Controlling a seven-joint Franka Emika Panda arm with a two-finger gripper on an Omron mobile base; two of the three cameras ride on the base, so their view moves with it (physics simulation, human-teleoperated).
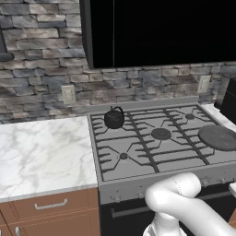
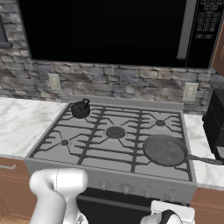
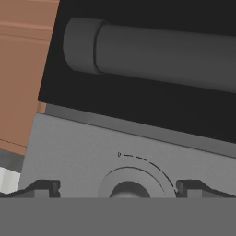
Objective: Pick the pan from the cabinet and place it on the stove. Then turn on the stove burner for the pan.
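Observation:
The dark-grey pan (image 2: pixel 165 150) lies flat on the front right burner of the stove (image 2: pixel 109 180), its straight handle pointing right over the counter. In the left base view the pan (image 1: pixel 217 137) sits at the right edge of the stove (image 1: pixel 138 180). My gripper (image 3: pixel 119 189) is low in front of the stove's grey control panel (image 3: pixel 69 147), open, with a round knob (image 3: pixel 130 185) between its two fingertips (image 3: pixel 46 188) and nothing gripped. The dark oven door bar (image 3: pixel 161 55) runs across that view. A sliver of the reddish-brown cabinet (image 2: pixel 219 48) shows at the top left.
A small black kettle (image 1: pixel 114 118) stands on the back left burner. A black microwave (image 2: pixel 109 30) hangs over the range. White marble counter (image 1: pixel 41 152) lies to the left, and a black appliance (image 2: pixel 216 122) stands on the counter to the right. Brown low cabinet panels (image 3: pixel 23 69) flank the oven.

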